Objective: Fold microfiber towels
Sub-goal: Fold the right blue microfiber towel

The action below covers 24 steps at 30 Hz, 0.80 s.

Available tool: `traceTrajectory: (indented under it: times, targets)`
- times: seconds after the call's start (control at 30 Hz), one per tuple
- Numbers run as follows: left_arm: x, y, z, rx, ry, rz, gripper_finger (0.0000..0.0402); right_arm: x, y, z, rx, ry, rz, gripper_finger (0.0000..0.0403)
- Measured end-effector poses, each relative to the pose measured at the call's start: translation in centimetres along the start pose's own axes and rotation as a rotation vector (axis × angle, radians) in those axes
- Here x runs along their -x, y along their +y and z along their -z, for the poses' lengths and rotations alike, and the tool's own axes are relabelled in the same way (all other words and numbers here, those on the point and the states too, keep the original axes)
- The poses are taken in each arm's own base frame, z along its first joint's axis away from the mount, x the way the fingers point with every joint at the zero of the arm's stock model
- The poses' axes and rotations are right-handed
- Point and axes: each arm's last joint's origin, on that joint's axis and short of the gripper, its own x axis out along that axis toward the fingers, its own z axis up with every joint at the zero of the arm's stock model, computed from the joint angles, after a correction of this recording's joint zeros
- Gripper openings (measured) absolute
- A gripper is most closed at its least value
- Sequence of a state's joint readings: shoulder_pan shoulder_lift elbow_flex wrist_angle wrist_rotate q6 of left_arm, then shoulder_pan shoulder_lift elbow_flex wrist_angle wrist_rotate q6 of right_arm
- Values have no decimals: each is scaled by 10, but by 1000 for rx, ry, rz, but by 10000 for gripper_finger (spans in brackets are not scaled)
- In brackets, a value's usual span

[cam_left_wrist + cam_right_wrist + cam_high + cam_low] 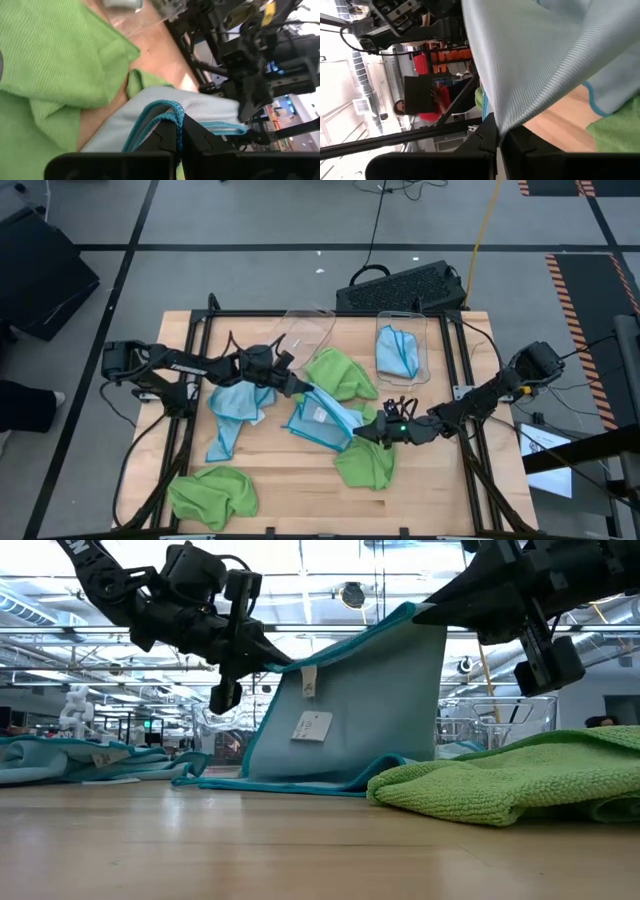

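While it hangs stretched above the table [430, 490] centre, the blue towel [318, 420] is pinched at one corner by the left gripper [303, 388] and at another by the right gripper [362, 432], both clamped on its edge. Green towels [367, 464] lie around it.
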<state>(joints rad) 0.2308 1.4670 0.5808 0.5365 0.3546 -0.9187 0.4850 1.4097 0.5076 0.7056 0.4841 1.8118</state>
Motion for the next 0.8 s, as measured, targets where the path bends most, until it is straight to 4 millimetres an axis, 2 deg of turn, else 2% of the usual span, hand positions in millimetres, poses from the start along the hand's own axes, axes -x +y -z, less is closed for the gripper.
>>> traceTrajectory:
  times: [0.2, 0.53, 0.8]
  targets:
    - [1, -5, -6, -22, -64, 39, 5, -2, 1, -4, 17, -35, -7, 4]
    - [1, -3, -10, -111, -186, -41, 4, -9, 5, -22, 39, -126, -16, 4]
    - [2, -10, -15, -124, -235, 29, 3, -10, 13, -27, 48, -141, -77, 4]
